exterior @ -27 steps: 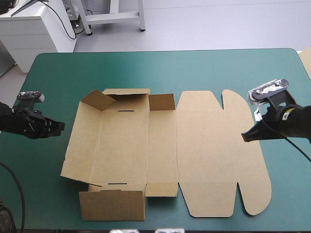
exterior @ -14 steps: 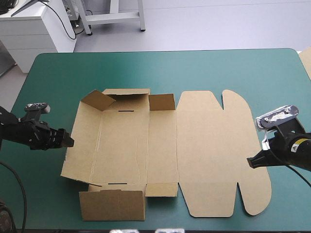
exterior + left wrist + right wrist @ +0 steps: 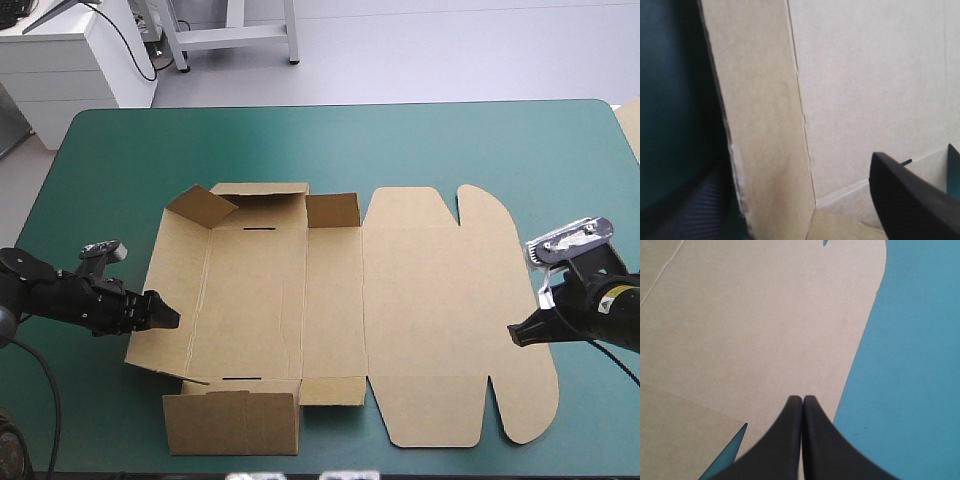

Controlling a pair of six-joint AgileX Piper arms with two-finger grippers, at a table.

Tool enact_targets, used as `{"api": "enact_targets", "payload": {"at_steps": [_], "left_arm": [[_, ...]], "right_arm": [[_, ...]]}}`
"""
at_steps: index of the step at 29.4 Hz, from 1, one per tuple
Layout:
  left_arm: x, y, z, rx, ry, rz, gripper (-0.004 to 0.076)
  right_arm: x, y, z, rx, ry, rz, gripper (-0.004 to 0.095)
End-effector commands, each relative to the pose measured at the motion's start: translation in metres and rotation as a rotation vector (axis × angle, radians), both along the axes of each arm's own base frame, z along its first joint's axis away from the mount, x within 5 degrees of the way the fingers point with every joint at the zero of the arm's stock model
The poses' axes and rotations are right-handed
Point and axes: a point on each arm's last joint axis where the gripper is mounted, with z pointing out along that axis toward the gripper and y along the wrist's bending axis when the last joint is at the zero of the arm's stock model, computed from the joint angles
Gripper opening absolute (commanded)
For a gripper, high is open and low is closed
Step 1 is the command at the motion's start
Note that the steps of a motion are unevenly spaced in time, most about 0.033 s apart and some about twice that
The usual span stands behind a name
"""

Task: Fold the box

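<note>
Brown cut-board box (image 3: pixel 300 300) is lying across the middle of the teal-green table cover (image 3: pixel 400 140), part formed. Going outward from the robot side:

Near wall (image 3: pixel 230 425) of the box is sitting half raised at its near edge, not tucked yet.

Left gripper (image 3: pixel 168 316), with two broad black fin-shaped fingers (image 3: pixel 910 200), is sitting at the box's left side panel (image 3: pixel 165 290), toward its near end. The fingers are standing wide apart with the panel's free edge running between them. Looks like it's lining up to pinch that edge so the panel can be swung upright. It isn't clamping anything.

Right gripper (image 3: pixel 515 335) is hovering at the box's right edge, over the rounded lid flap (image 3: pixel 510 300). Its fingers (image 3: pixel 782 450) are pressing together into one point, holding nothing. My read: it's standing by to pin the lid side down so the sheet isn't sliding while the left side is being worked. Can't tell whether the tip is touching the board.

Far wall (image 3: pixel 258 205) of the box is standing up, with corner tabs (image 3: pixel 200 205) raised at each end.
</note>
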Motion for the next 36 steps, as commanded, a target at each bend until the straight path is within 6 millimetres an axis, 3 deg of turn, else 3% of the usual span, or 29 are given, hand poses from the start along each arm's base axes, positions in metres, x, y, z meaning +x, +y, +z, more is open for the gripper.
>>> {"api": "enact_targets", "payload": {"at_steps": [1,6,17,21,31,36], "left_arm": [[0.001,-0.006,0.009,-0.076,-0.006,-0.007,0.0545],[0.006,-0.006,0.000,-0.117,0.040,-0.009,0.0480],[0.021,0.000,-0.023,-0.141,0.089,0.036,0.0194],[0.031,0.001,-0.033,-0.174,0.070,0.053,-0.0001],[0.035,-0.004,-0.029,-0.259,0.021,-0.027,-0.0006],[0.040,-0.015,-0.012,-0.233,-0.008,-0.121,-0.0008]], "right_arm": [[0.000,-0.001,0.012,0.013,-0.089,-0.008,-0.0021],[0.000,-0.001,0.012,0.015,-0.089,-0.008,-0.0021],[0.000,-0.001,0.012,0.015,-0.089,-0.008,-0.0021],[0.000,0.000,0.012,0.023,-0.088,-0.005,-0.0020],[0.000,0.000,0.012,0.021,-0.088,-0.002,-0.0021],[0.000,0.000,0.012,0.021,-0.088,-0.002,-0.0021]]}}
